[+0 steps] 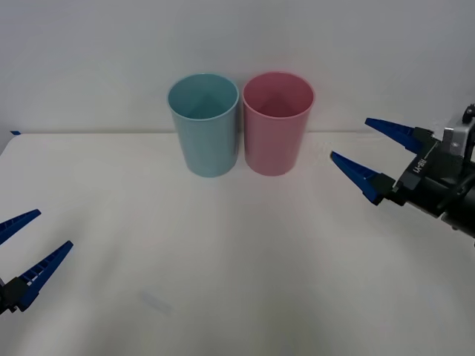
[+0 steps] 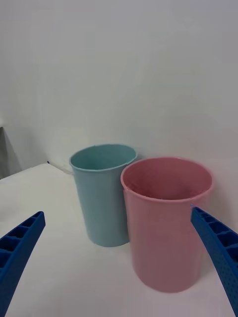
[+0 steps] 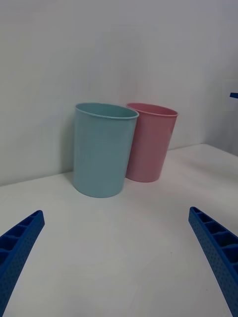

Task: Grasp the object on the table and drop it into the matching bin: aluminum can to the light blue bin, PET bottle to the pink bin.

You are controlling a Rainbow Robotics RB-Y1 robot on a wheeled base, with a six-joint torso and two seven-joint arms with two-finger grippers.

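The light blue bin (image 1: 204,124) and the pink bin (image 1: 277,123) stand side by side at the back of the white table (image 1: 237,252). The PET bottle is out of view. My right gripper (image 1: 369,153) hovers open to the right of the pink bin, higher than its rim, with nothing between its fingers. In the right wrist view the pink bin (image 2: 166,223) is closest and the light blue bin (image 2: 103,193) stands behind it. My left gripper (image 1: 21,247) is open well above the table's front left. The left wrist view shows both the light blue bin (image 3: 103,148) and the pink bin (image 3: 150,141).
A plain white wall (image 1: 237,44) rises right behind the bins. The table's far edge (image 1: 89,133) runs along it. A faint smudge (image 1: 154,301) marks the tabletop near the front.
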